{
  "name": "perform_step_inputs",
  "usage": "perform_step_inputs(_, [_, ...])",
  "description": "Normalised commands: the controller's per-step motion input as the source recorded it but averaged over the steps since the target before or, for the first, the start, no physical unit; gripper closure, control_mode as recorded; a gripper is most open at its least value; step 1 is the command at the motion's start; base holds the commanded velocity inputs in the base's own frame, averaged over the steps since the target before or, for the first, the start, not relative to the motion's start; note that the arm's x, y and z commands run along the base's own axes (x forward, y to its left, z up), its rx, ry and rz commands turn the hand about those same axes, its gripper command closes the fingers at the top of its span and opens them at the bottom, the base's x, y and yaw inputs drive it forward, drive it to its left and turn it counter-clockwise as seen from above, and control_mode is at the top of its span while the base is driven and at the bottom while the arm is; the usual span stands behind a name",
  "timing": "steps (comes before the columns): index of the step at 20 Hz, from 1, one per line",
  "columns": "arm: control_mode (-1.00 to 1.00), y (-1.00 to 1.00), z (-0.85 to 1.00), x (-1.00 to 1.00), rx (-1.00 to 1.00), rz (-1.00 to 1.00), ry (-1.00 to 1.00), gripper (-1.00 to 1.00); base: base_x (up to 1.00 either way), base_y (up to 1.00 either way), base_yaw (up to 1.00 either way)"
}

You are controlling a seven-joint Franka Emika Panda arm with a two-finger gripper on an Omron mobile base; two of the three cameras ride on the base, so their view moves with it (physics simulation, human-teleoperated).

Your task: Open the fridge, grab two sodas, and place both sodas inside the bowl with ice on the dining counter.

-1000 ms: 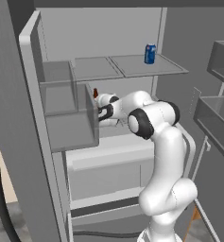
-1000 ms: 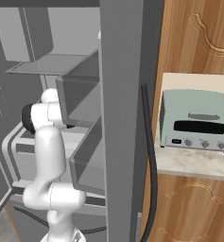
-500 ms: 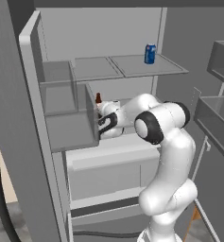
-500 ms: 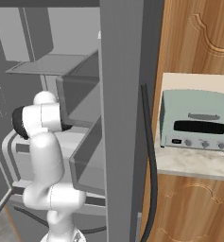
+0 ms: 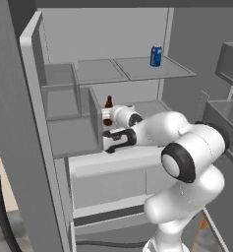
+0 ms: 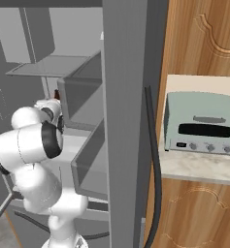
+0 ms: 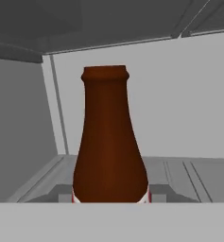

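Inside the open fridge [image 5: 137,93], the brown bottle [image 7: 109,142] is held upright between the gripper's fingers; the blue can [image 5: 156,56] sits on the upper shelf, far right.

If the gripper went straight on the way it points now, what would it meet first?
Most likely the fridge's inner wall, beyond the dark brown bottle already held in the fingers. How far off it stands is unclear.

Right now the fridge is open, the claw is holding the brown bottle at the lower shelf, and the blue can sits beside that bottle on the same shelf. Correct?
Not quite. The blue can stands alone on the upper shelf, as the left base view shows. The rest holds: the fridge is open and the claw holds the brown bottle at the lower shelf.
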Motion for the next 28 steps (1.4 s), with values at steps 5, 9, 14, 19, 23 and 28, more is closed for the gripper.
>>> perform_step_inputs(5, [-1.0,-0.11,0.73,-0.88,0.0,-0.04,0.24,1.0,0.0,0.0,0.0])
perform_step_inputs(9, [-1.0,-0.31,0.65,-0.84,0.0,-0.04,0.3,1.0,0.0,0.0,0.0])
perform_step_inputs(14, [-1.0,-0.37,0.29,-0.99,0.0,-0.05,0.22,1.0,0.0,0.0,0.0])
perform_step_inputs(19, [-1.0,-0.36,0.02,-1.0,0.0,-0.02,0.1,1.0,0.0,0.0,0.0])
perform_step_inputs(23, [-1.0,-0.34,0.21,-0.99,0.0,-0.02,0.0,1.0,0.0,0.0,0.0])
perform_step_inputs(28, [-1.0,-0.11,-0.05,-0.87,0.0,-0.05,0.0,1.0,0.0,0.0,0.0])
